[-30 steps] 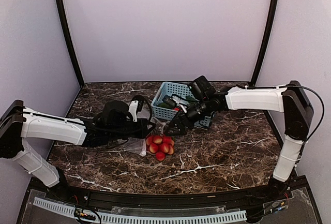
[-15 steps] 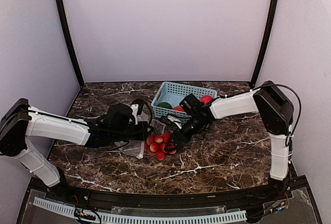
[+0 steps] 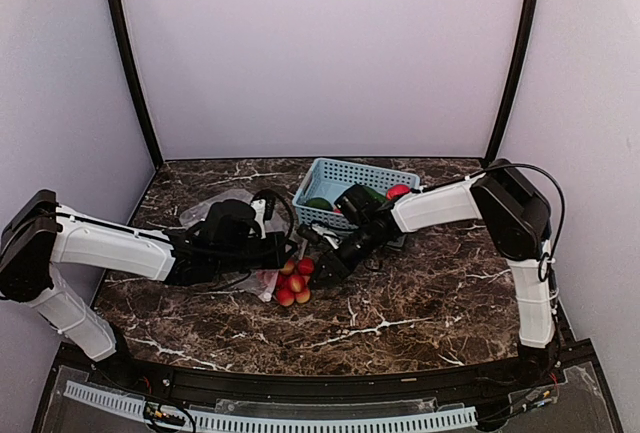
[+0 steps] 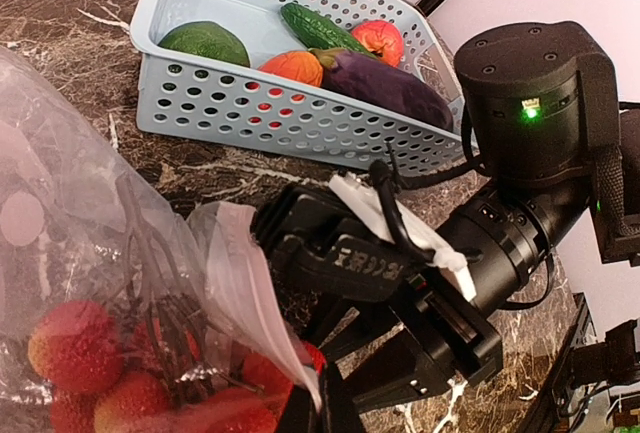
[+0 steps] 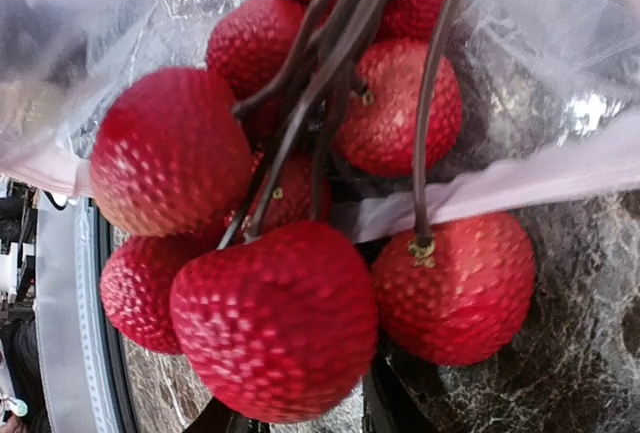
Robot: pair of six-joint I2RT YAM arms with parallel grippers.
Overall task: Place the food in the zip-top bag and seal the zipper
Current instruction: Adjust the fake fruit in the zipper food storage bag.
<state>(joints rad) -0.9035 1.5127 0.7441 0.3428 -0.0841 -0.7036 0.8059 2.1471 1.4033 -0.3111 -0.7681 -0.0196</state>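
Food first: the cluster of red-yellow balls (image 3: 292, 281) lies near the middle of the table (image 3: 430, 298), just off the near left corner of the basket (image 3: 330, 167), and it sits half across the mouth of the zip-top bag (image 3: 214, 210); in the right wrist view the zipper (image 5: 500, 185) runs as a pale strip across the bunch, the upper balls showing through plastic and the lower ones on bare marble. The left gripper (image 3: 280, 252) is closed, and by the look of the lifted film it pinches the bag near its mouth edge, holding the opening toward the right; the right gripper (image 3: 324, 267) stands close up at the cluster on its right side, pointing at the mouth, but whether its jaws clamp the balls or merely flank them I cannot tell. So the bag lies leftward of the cluster and the right arm is behind it; the stems run roughly along that line, into the bag. My judgement: the coming move is a push or carry leftward, deeper past the strip. The purple eggplant (image 4: 385, 85) and other pieces lie in the basket.
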